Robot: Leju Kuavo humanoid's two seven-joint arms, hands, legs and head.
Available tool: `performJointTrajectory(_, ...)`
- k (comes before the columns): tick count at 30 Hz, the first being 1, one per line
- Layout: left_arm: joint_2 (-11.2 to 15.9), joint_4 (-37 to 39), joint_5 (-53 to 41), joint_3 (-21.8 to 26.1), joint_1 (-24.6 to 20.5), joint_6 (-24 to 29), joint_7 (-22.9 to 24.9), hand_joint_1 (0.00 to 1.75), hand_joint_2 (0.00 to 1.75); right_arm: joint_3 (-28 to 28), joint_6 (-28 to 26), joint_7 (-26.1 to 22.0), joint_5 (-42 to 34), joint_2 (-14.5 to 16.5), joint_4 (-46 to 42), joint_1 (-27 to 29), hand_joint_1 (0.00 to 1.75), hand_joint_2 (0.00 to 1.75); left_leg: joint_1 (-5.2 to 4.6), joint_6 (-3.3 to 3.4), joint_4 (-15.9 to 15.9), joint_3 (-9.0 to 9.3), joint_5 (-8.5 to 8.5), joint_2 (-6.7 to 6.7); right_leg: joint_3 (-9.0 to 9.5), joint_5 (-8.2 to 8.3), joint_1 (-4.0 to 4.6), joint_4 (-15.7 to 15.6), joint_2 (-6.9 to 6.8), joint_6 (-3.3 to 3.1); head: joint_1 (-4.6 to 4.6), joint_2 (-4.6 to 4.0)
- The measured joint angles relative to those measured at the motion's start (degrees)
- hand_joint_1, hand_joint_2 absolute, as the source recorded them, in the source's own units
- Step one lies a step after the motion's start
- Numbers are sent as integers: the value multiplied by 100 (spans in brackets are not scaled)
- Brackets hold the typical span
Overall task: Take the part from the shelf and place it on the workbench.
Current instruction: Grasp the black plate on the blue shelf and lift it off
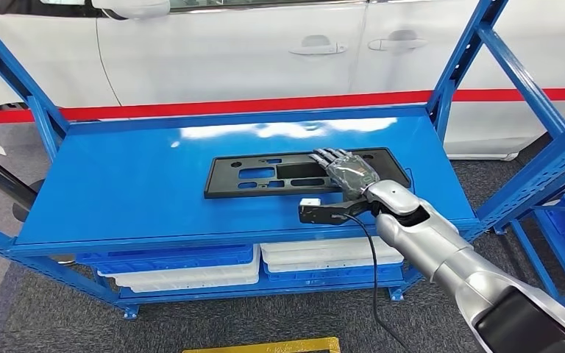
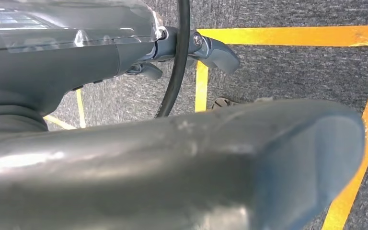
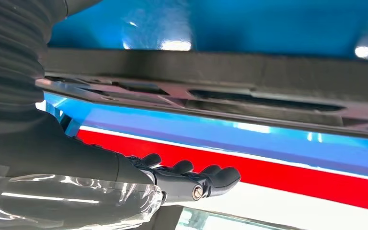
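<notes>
The part (image 1: 301, 173), a flat black plate with cut-outs, lies on the blue shelf (image 1: 132, 184), long axis running left to right. The right hand (image 1: 347, 170) moves through the air over its right half, fingers extended and together, gripping nothing. The left hand (image 2: 191, 48) hangs over the floor; its finger state cannot be determined.

White car (image 1: 265, 44) (red stripe (image 1: 265, 107)) behind.

Blue shelf (image 1: 118, 191), flat black part (image 1: 265, 176) lying on its top
</notes>
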Motion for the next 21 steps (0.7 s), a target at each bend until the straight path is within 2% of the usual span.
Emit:
performJointTrajectory(6,-13,-1,15,-26,-2,-17,7,0,0,3,-590,354,767,1,210,-1,0,175,0,0,1,1,0,-3,2,0,-1,0,-3,0,-1,0)
performJointTrajectory(12,-16,-1,31,-66,-1,-19,29,0,0,-101,-698,382,937,1,502,-3,1,175,0,0,1,1,0,-8,4,0,-1,0,-7,0,0,0)
performJointTrajectory(13,-16,-1,31,-69,-1,-19,29,0,0,-107,-698,382,938,1,527,-3,10,175,0,0,1,1,0,-9,4,0,-1,0,-8,0,0,0)
performJointTrajectory(14,-17,-1,31,-71,-2,-19,29,0,0,-112,-698,382,938,0,550,-3,40,175,0,0,1,1,0,-9,5,0,-1,0,-8,0,0,0)
performJointTrajectory(16,-18,-1,31,-75,-2,-21,29,0,0,-117,-697,382,946,1,589,-4,120,175,0,0,1,1,0,-11,5,0,-1,0,-8,0,0,0)
performJointTrajectory(17,-18,-1,31,-76,-2,-22,29,0,0,-121,-697,383,953,1,606,-4,154,175,0,0,1,1,0,-13,5,0,-1,0,-8,0,0,0)
performJointTrajectory(18,-18,-1,31,-78,-2,-24,28,0,0,-127,-698,385,970,1,624,-4,165,175,0,0,1,1,0,-14,5,0,-1,0,-9,0,0,0)
performJointTrajectory(21,-18,-1,31,-84,-5,-27,19,0,0,-172,-731,396,1061,2,680,-2,166,175,0,1,1,0,1,-19,5,0,0,0,-16,0,0,0)
